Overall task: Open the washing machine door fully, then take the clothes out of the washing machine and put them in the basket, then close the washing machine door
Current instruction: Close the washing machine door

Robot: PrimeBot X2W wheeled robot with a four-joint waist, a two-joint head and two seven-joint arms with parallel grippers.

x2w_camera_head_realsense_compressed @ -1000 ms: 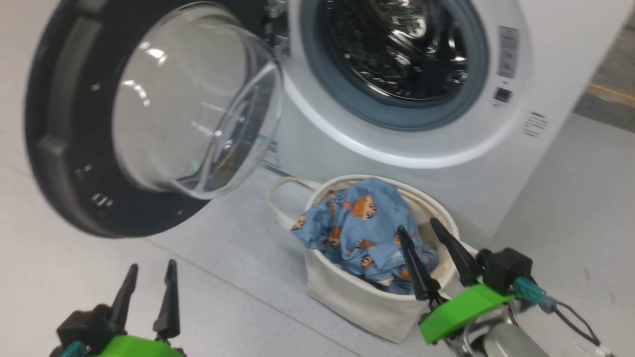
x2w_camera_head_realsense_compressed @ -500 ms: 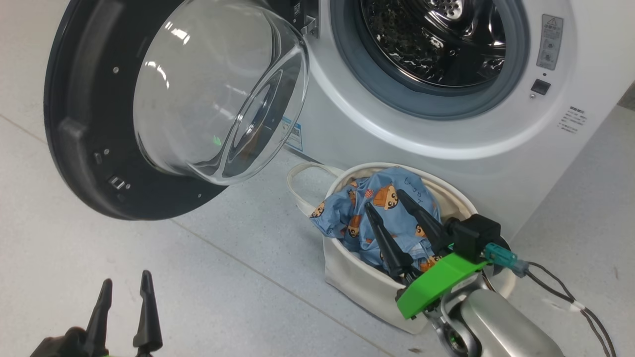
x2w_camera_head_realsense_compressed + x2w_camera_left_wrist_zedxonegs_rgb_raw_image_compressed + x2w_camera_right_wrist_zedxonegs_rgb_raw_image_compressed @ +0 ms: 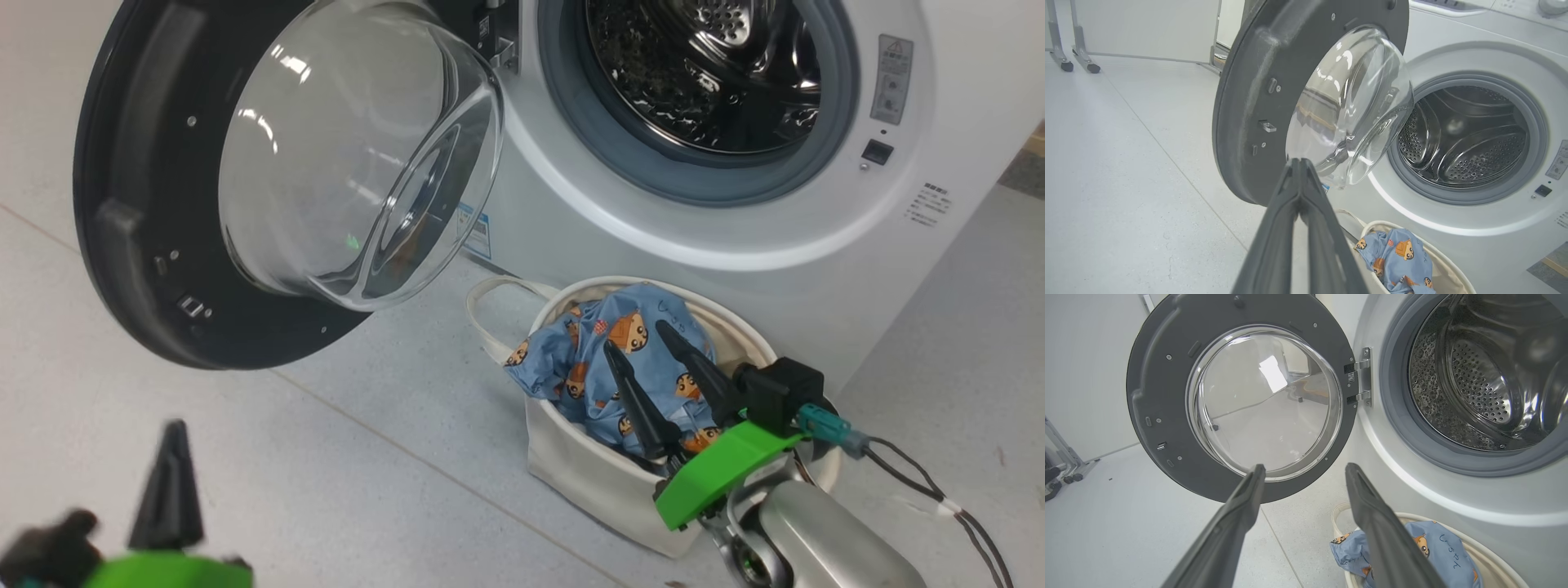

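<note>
Left gripper (image 3: 169,457): fingers have come together since the earlier frame, where they stood apart. They now press tip to tip on nothing. The left wrist view shows them as one dark wedge (image 3: 1300,167) aimed at the door's lower rim, not touching it.
Right gripper (image 3: 635,336): jaws spread and empty, held in front of the basket, well above the fabric.
Washing machine door (image 3: 286,180): swung open to the left of the washing machine (image 3: 735,245), with its inner face and glass bowl turned toward the robot.
Clothes (image 3: 571,359): heaped in the basket (image 3: 588,482), which stands on the floor just in front of the machine. One fold hangs over the left rim.
Drum (image 3: 702,73): the part in view holds no fabric.
Step in hand: judged to be closing the door.
Handling, door: likely rigid and fairly heavy, swinging freely on its hinge (image 3: 1361,381). The black rim is probably slippery and the glass fragile.
Contact point: the black rim on the side far from the hinge is the best place. Closed fingers can push there. The glass bowl should be avoided.
Handling, clothes: soft, light and limp. The overhanging fold could snag.
Hidden: the door's outer face, the lower front of the drum, and the lower contents of the basket.
Unclear: the left gripper is blurred in the head view, and the latch on the rim is too small to read.
</note>
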